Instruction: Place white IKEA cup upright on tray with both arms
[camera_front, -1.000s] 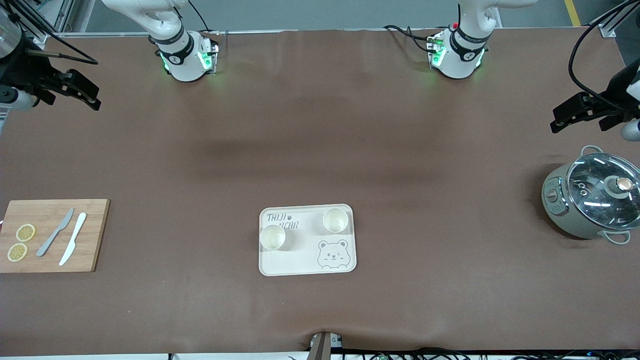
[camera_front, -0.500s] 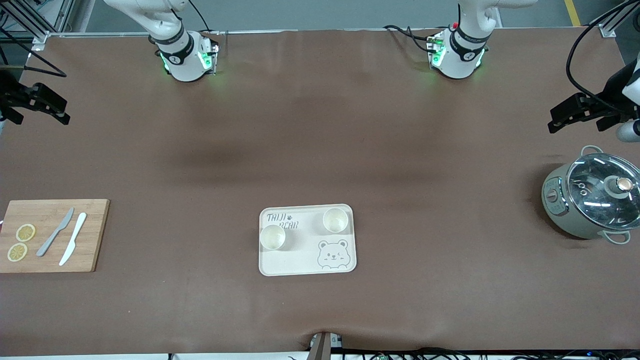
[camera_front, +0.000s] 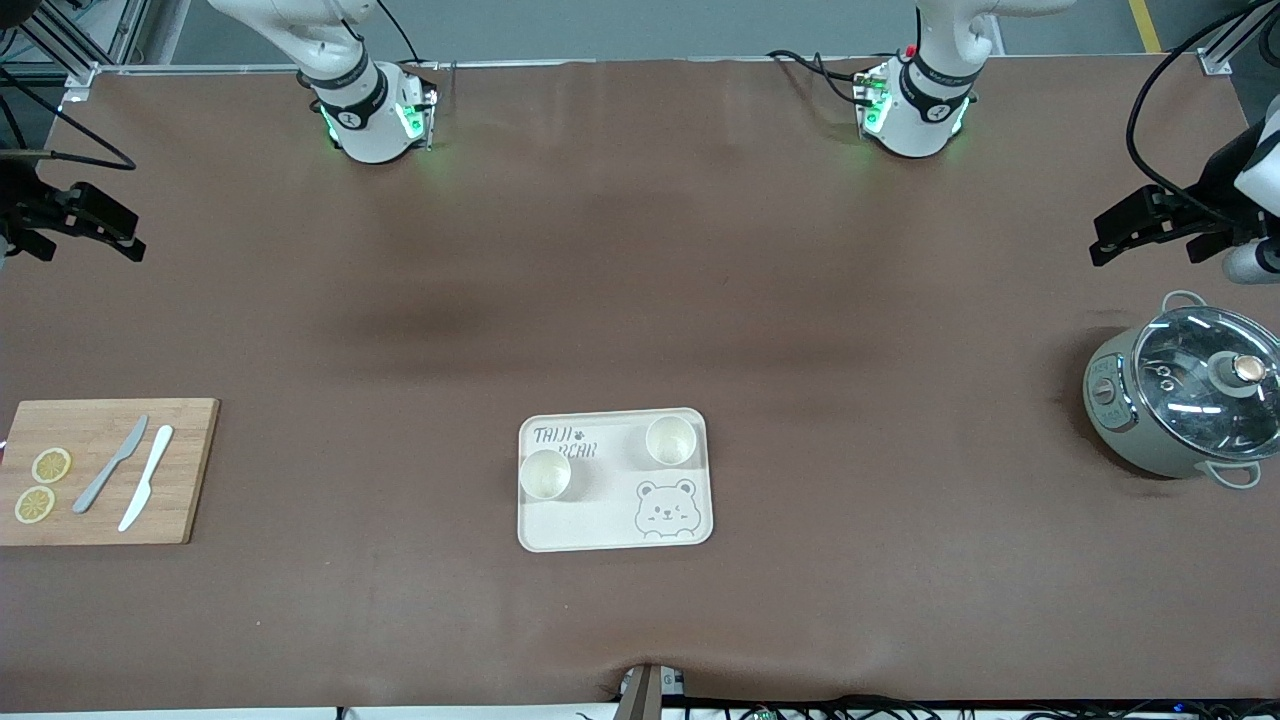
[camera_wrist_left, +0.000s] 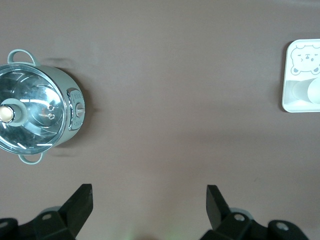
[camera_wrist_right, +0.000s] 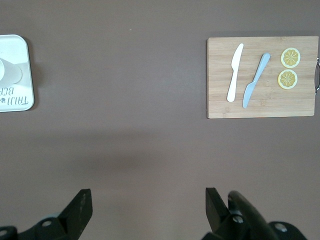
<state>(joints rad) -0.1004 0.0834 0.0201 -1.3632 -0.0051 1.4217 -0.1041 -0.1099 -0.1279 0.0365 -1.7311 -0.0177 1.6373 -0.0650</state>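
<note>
The cream tray (camera_front: 600, 522) with a bear-face drawing lies at the table's middle, near the front camera. Two white cups stand upright on it, one (camera_front: 545, 474) toward the right arm's end and one (camera_front: 670, 440) toward the left arm's end. My left gripper (camera_front: 1108, 238) is open and empty, up over the left arm's end of the table above the pot. My right gripper (camera_front: 128, 232) is open and empty over the right arm's end. The left wrist view shows open fingers (camera_wrist_left: 82, 200) and the tray's edge (camera_wrist_left: 295, 104). The right wrist view shows open fingers (camera_wrist_right: 81, 202) and the tray's corner (camera_wrist_right: 20, 95).
A wooden cutting board (camera_front: 190, 470) with two knives and two lemon slices lies at the right arm's end; it also shows in the right wrist view (camera_wrist_right: 220, 95). A grey pot with a glass lid (camera_front: 1185, 390) stands at the left arm's end and shows in the left wrist view (camera_wrist_left: 35, 115).
My right gripper has drawn back toward the right arm's end of the table. My left gripper has shifted slightly. The cups and tray have not moved.
</note>
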